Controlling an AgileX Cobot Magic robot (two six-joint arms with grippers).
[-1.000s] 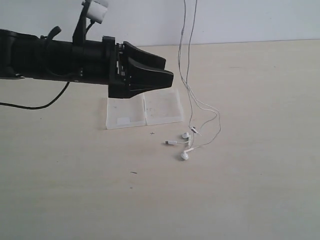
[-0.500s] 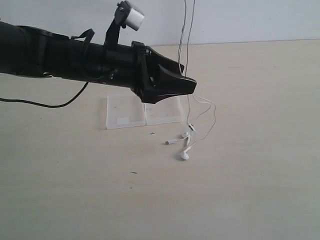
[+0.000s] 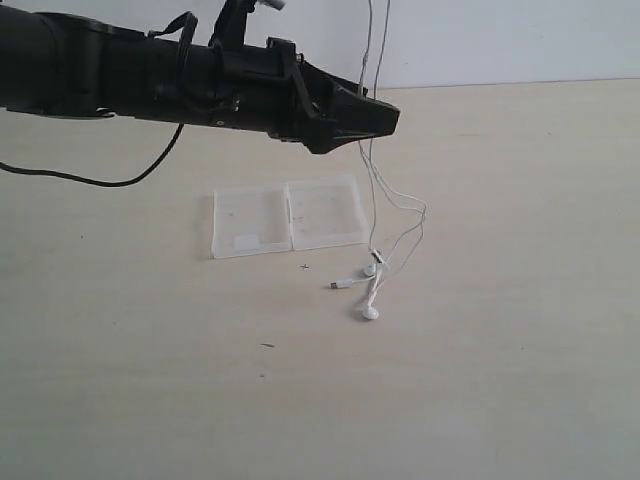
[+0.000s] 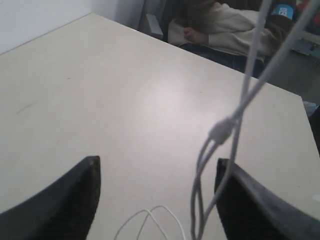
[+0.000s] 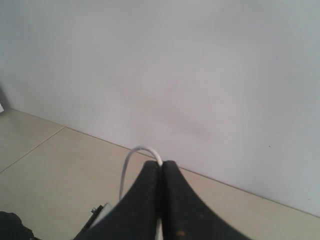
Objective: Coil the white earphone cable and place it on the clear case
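Observation:
The white earphone cable (image 3: 372, 170) hangs in two strands from above the exterior view's top edge. Its earbuds (image 3: 370, 312) and plug (image 3: 336, 285) lie on the table in front of the right end of the clear case (image 3: 288, 215), which lies flat with a small white label (image 3: 245, 241). My left gripper (image 3: 388, 118) is open high above the case, its tip at the hanging strands. In the left wrist view the cable (image 4: 220, 132) passes between the fingers (image 4: 250, 205), close to one of them. My right gripper (image 5: 160, 165) is shut on the cable (image 5: 131, 156); it is out of the exterior view.
A thick black cable (image 3: 95, 182) droops from the left arm (image 3: 130, 80) over the table's left side. The pale wooden table (image 3: 500, 380) meets a white wall (image 3: 500, 40) at the back. A seated person (image 4: 225, 25) shows beyond the table edge in the left wrist view.
The left arm has risen and reached to the right, uncovering the case, and its tip now meets the hanging strands. The cable's lower loops have drawn in slightly.

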